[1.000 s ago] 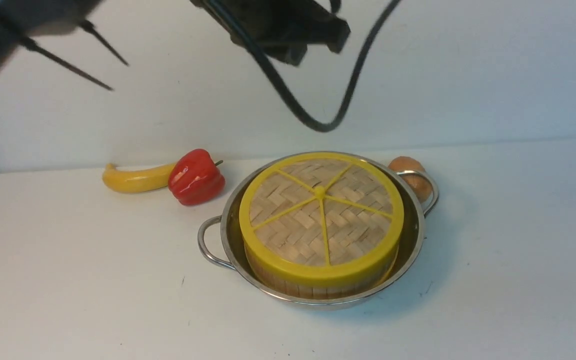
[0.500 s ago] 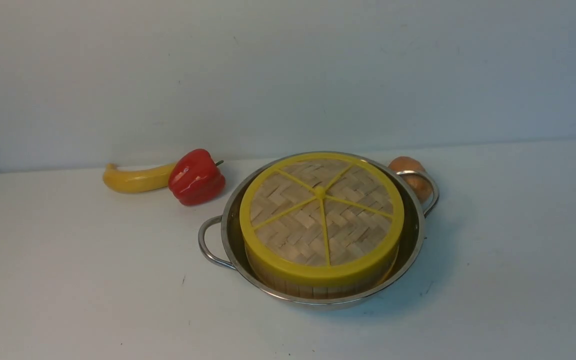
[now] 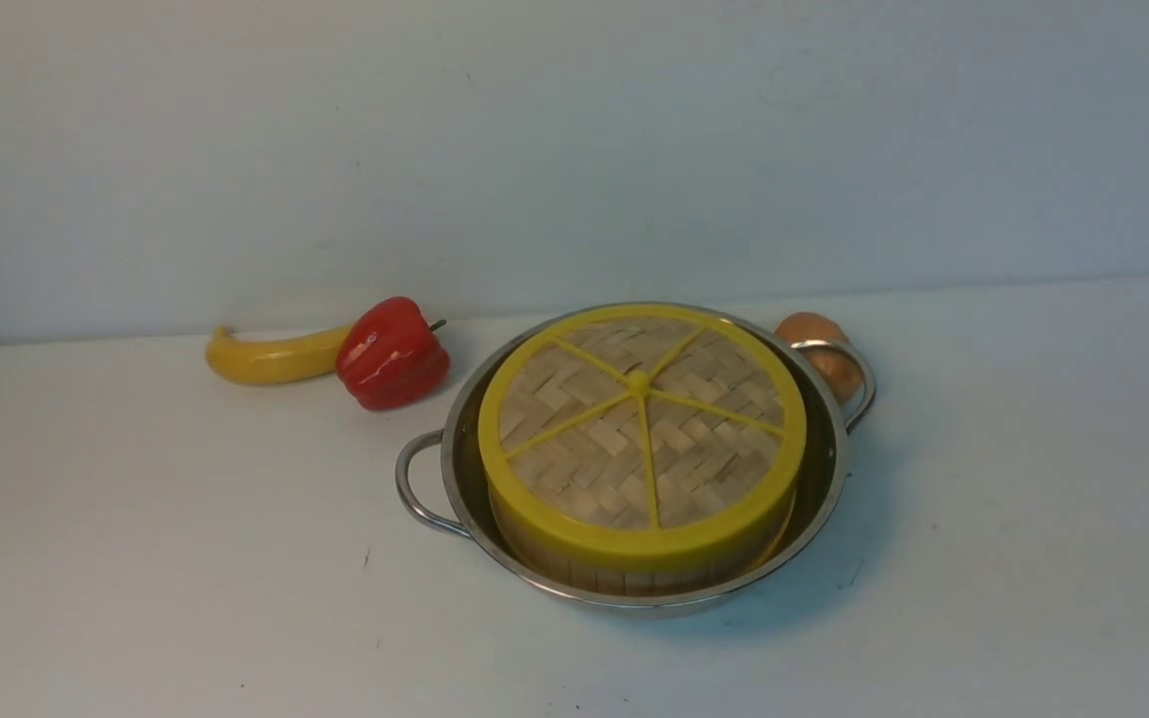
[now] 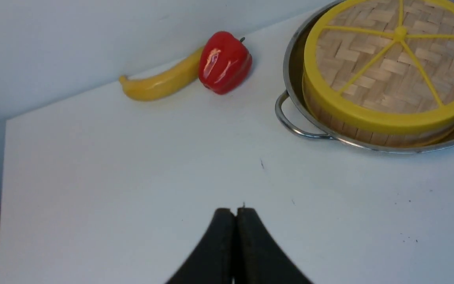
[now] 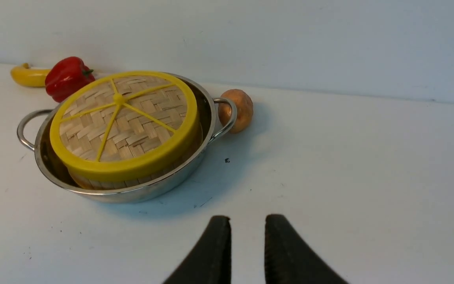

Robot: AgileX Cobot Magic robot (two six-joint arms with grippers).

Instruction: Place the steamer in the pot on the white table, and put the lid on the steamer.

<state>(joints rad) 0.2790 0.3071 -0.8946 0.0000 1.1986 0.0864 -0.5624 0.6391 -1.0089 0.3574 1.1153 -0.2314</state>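
Observation:
The lid (image 3: 640, 429) lies flat on the steamer (image 3: 624, 576), whose pale side wall shows under the yellow rim. The steamer sits inside the pot (image 3: 455, 439) on the white table (image 3: 136, 558). The steamer's contents are hidden by the lid. Neither arm shows in the front view. In the left wrist view my left gripper (image 4: 235, 211) is shut and empty, above bare table, well away from the pot (image 4: 286, 122) and lid (image 4: 392, 67). In the right wrist view my right gripper (image 5: 247, 219) is open by a narrow gap and empty, apart from the pot (image 5: 207, 114) and lid (image 5: 120, 118).
A red pepper (image 3: 391, 354) and a yellow banana (image 3: 270, 357) lie at the back left of the pot by the wall. A brown onion-like ball (image 3: 819, 349) rests behind the pot's right handle (image 3: 859, 379). The table's left edge shows in the left wrist view.
The dark arm parts and cable at the top of the front view have moved out of sight. The pot, steamer and lid have not moved.

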